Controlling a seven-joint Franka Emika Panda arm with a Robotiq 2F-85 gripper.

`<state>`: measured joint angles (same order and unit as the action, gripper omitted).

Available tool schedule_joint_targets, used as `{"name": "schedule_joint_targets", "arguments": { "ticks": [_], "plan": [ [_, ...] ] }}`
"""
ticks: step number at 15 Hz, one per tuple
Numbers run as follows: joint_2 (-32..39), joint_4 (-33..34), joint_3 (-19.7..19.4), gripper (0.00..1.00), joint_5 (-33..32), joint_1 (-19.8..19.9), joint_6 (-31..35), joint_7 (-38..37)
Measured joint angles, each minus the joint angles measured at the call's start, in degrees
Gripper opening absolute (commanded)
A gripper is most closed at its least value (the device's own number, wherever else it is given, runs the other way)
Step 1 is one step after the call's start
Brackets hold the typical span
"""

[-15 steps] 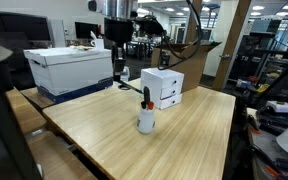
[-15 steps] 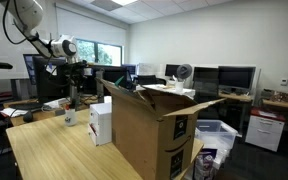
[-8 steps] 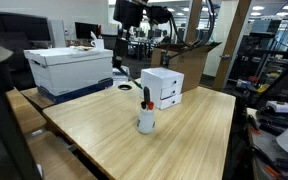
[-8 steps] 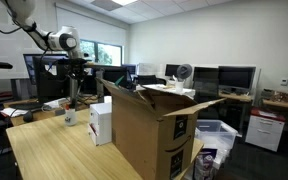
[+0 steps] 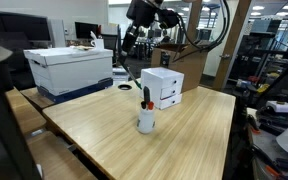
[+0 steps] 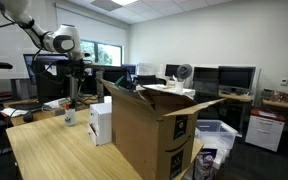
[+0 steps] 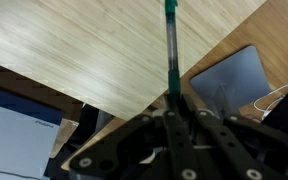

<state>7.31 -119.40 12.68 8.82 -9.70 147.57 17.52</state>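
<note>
My gripper (image 5: 124,62) hangs above the far left part of the wooden table (image 5: 184,140), and it also shows in an exterior view (image 6: 72,80). In the wrist view the gripper (image 7: 174,102) is shut on a thin dark green marker (image 7: 170,45) that sticks straight out from between the jaws, over the table edge. A white cup (image 5: 146,121) stands mid-table with a red and black marker (image 5: 146,98) upright in it. The cup is below and to the right of the gripper, apart from it. The cup also shows in an exterior view (image 6: 70,117).
A small white drawer box (image 5: 162,87) stands behind the cup. A large white box (image 5: 69,66) sits on a blue bin at the table's left. An open cardboard box (image 6: 149,130) stands near one camera. Desks, monitors and chairs surround the table.
The arm has lifted and tilted, and the gripper has risen away from the table with the marker held in it. The cup and boxes have not moved.
</note>
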Motion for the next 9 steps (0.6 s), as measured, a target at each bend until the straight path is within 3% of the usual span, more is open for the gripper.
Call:
{"name": "schedule_joint_targets", "arguments": {
  "ticks": [9],
  "plan": [
    [-6.4, -10.9, 0.5, 0.07, 25.5, 0.5, 12.7, 16.2]
  ]
}}
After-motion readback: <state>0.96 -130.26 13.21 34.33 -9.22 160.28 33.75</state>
